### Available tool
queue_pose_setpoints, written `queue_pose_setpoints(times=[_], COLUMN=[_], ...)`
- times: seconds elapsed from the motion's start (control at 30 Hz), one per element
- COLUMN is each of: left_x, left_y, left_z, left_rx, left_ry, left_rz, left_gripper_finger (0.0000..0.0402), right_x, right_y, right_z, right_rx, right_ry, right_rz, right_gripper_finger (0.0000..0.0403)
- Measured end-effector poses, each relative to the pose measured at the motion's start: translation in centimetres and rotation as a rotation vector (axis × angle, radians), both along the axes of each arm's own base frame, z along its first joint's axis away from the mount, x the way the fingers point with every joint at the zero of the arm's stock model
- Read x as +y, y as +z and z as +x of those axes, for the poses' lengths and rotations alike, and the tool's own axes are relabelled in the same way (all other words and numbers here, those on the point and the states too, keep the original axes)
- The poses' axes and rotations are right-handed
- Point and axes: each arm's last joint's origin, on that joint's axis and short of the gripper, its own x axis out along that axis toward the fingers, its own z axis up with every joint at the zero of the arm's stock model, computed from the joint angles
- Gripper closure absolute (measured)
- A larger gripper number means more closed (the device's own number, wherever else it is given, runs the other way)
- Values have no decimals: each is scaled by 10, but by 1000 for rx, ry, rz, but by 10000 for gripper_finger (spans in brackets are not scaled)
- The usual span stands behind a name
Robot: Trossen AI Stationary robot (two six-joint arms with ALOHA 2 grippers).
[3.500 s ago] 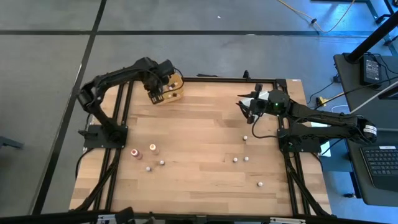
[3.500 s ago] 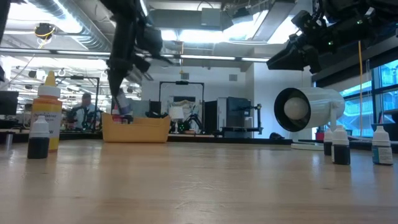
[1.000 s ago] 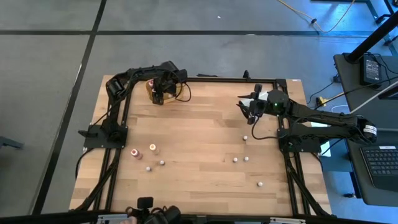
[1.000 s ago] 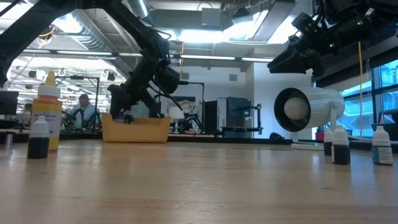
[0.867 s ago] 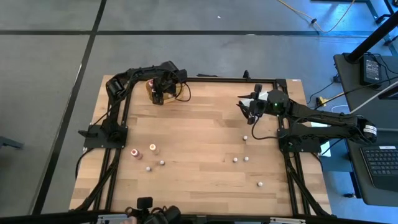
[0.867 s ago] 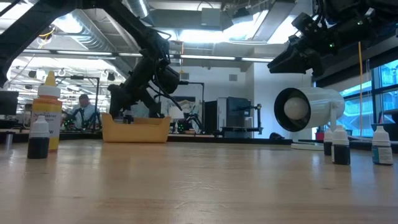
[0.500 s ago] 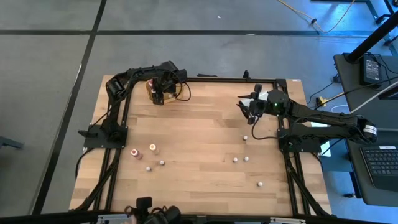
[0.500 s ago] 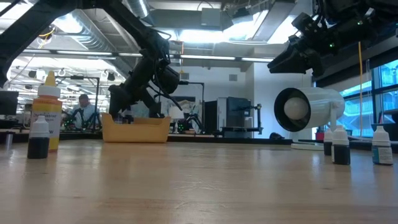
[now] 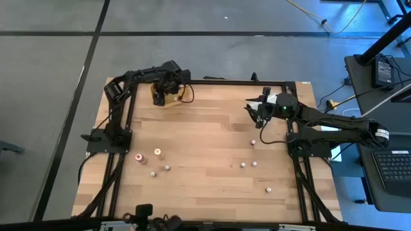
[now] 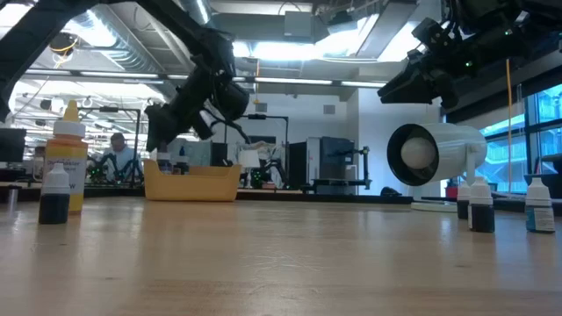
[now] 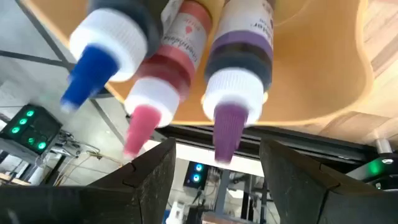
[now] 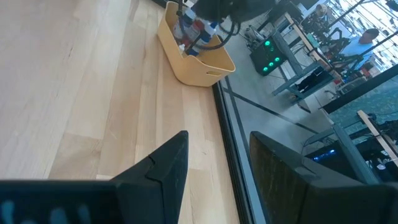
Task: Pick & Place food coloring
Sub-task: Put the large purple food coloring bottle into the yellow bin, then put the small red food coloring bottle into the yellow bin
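Three food coloring bottles, blue, red and purple, lie side by side inside the yellow-orange tray at the table's far left corner. Their caps point toward my left gripper. That gripper hangs open just above the tray, touching nothing. Several more small bottles stand loose on the table, among them a red one, an orange one and a pale-capped one. My right gripper hovers open over the table's far right part.
A large white cylinder lies at the far right, under the right arm. A taller yellow bottle stands near the left edge, beside a dark bottle. Bare wood shows across the table's middle. A person sits in the room beyond.
My left gripper has moved down toward the tray and shifted a little toward the table's left edge. A bottle that was at its fingers has been let go into the tray. The right arm has kept still.
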Motion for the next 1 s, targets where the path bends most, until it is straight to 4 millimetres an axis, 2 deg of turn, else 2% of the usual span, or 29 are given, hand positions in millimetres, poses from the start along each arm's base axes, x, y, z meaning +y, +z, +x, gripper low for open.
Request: queue_pose_setpoints(times=[0.1,0.17,0.33,0.4,0.5,0.6,0.73,0.87,0.93,1.0], left_x=[-4,-7,-15,-18,-26,-35,-46,-57,-62,-66], left_y=[15,28,67,79,90,90,79,63,59,58], left_z=[-4,-5,-9,-9,-9,-8,-7,-4,-2,-1], left_rx=[-62,-177,-718,-954,-1205,-1372,-1569,-1724,-1799,-1876], left_ry=[14,58,193,179,112,18,-90,-135,-182,-237], left_rz=[27,36,-98,-169,-219,-224,-232,-202,-180,-154], left_gripper_finger=[171,171,174,175,174,172,172,175,175,174], right_x=[0,0,0,0,0,0,1,5,6,6], right_y=[0,0,0,0,0,-1,-1,-1,3,5], right_z=[0,0,0,0,0,0,0,1,3,3], right_rx=[0,0,0,0,0,6,11,-57,-103,-128], right_ry=[0,0,1,1,1,1,16,107,163,147], right_rz=[0,0,0,0,0,3,12,175,203,217], right_gripper_finger=[230,230,230,230,230,230,230,230,230,230])
